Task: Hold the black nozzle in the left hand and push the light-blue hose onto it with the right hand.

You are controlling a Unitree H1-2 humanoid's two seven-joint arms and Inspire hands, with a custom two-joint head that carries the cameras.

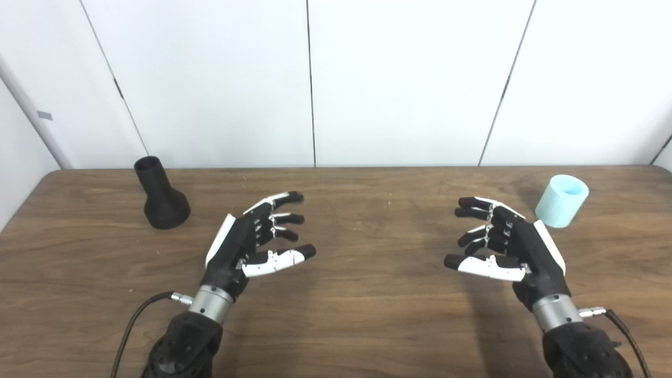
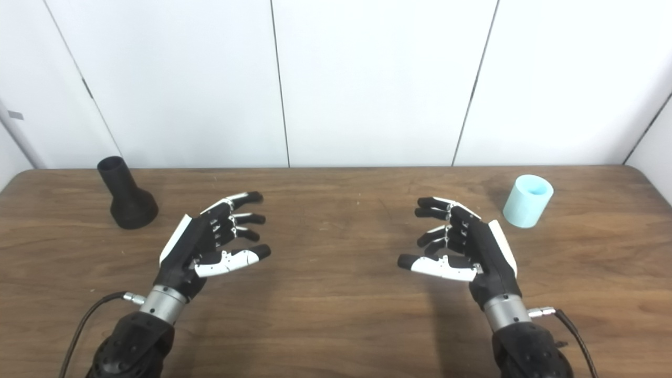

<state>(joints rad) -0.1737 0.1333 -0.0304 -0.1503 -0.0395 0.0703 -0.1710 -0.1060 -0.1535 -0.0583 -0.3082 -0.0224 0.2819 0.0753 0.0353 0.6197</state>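
Clearly nothing is grasped yet: the left hand [image 1: 247, 241] and right hand [image 1: 506, 244] hover empty, fingers spread, over the middle of the brown wooden tabletop [image 1: 357, 315]. Near its far left corner stands the flared black plastic nozzle [image 1: 160, 194], and near its far right corner the short light-blue cylindrical hose [image 1: 562, 201]. Either upright piece could tip or roll if a reaching finger clips it.

Desk [image 1: 336, 325] bare between left hand [image 1: 252, 241] and right hand [image 1: 504, 247]. Black nozzle [image 1: 160, 194] upright, far-left, open path from left hand. Light-blue hose [image 1: 562, 201] far-right, just beyond right hand. Wall panels [image 1: 315, 79] close the far edge.
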